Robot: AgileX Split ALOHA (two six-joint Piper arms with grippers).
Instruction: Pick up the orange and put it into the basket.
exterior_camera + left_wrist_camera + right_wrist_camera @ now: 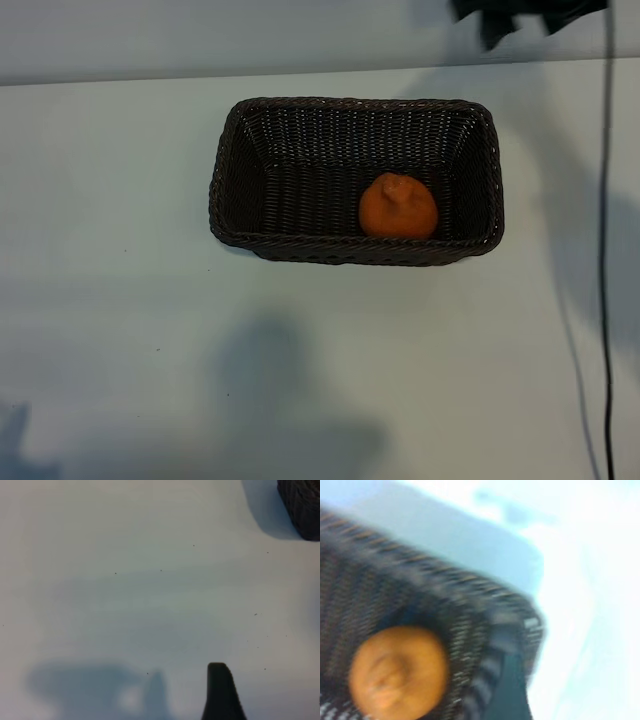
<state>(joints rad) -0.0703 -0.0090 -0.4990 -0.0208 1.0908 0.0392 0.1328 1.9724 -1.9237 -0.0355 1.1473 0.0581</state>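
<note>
right end effector [525, 15] shows in the exterior view only as a dark shape at the top edge, right of centre, well apart from the basket [230, 170]; its fingers stand apart and hold nothing. the orange [398, 207] lies inside the basket, in the right half against the near wall. the basket sits on the pale counter [120, 300], and a black cable [606, 250] runs down the right side.

in the left wrist view, one dark finger [221, 692] of the left end effector shows over bare counter; its fingers are apart and empty, with a basket corner [302, 505] nearby.

in the right wrist view, blurred, the orange [397, 672] rests on the basket floor beside the woven wall [470, 610].
</note>
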